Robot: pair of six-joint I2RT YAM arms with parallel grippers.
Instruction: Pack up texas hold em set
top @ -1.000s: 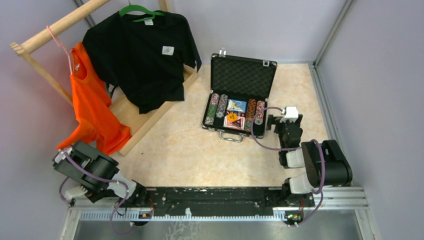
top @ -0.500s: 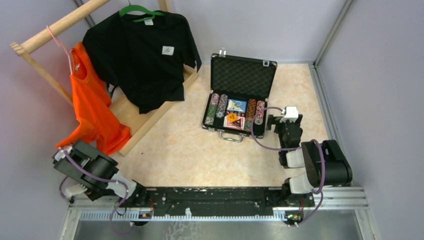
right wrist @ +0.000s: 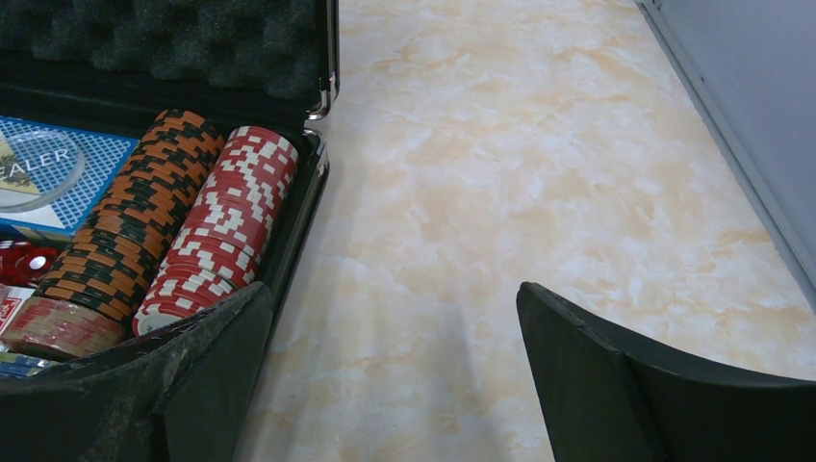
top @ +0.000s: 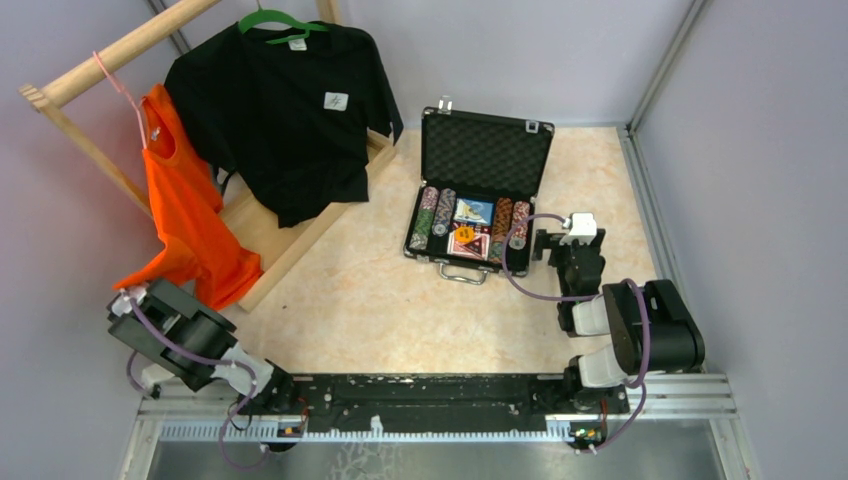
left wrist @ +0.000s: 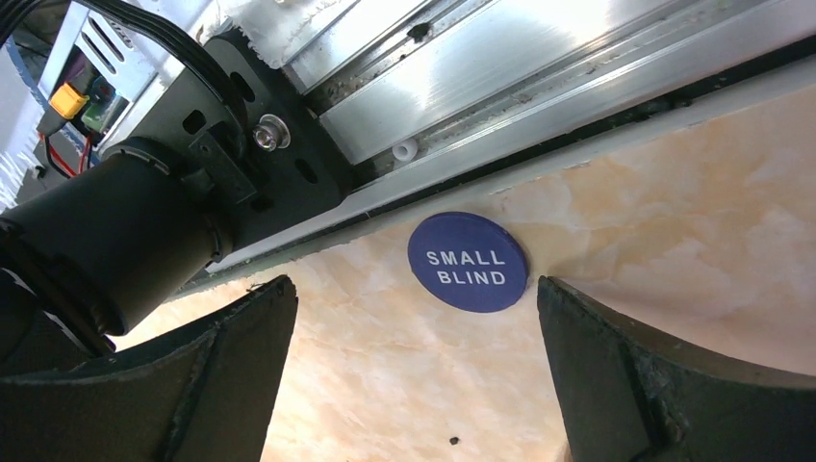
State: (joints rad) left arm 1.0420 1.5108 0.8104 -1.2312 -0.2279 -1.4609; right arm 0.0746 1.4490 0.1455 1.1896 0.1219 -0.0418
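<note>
Both wide open and empty, the left end effector (left wrist: 416,337) frames a blue SMALL BLIND token (left wrist: 468,262) at centre frame, and the right end effector (right wrist: 390,327) sits just beside the case (right wrist: 310,192) with its red chips (right wrist: 231,221) at left.

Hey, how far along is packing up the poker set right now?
Done: chip rows, card decks and the dealer button sit in the open case. In hand: nothing gripped; the left hand hovers open over the blue SMALL BLIND token lying on the table by the rail, and the right hand is open beside the case's right edge. Left: put that token in, then shut the lid.
</note>
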